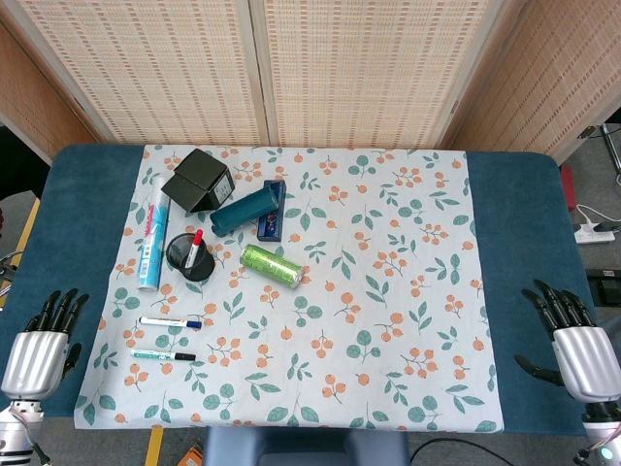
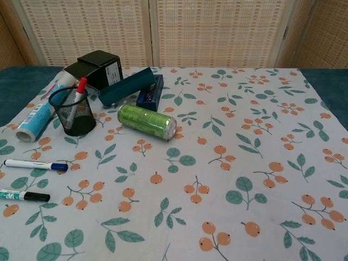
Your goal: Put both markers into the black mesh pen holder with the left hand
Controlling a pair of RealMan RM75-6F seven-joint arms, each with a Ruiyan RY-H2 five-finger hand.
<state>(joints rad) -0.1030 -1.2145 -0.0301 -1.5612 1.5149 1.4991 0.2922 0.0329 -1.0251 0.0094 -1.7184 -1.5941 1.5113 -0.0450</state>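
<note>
Markers, blue-capped [image 1: 171, 321] and black-capped [image 1: 163, 355], lie near pen holder [image 1: 189, 257]; left hand [image 1: 39, 348] wide, empty; right hand [image 1: 577, 351] likewise.

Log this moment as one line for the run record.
left hand open, off cloth | right hand open, idle | blue marker, black marker on cloth | holder has red pen | step: none placed

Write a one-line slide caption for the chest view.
Two markers lie flat on the floral cloth, near the black mesh pen holder already holding one red-capped pen.
</note>
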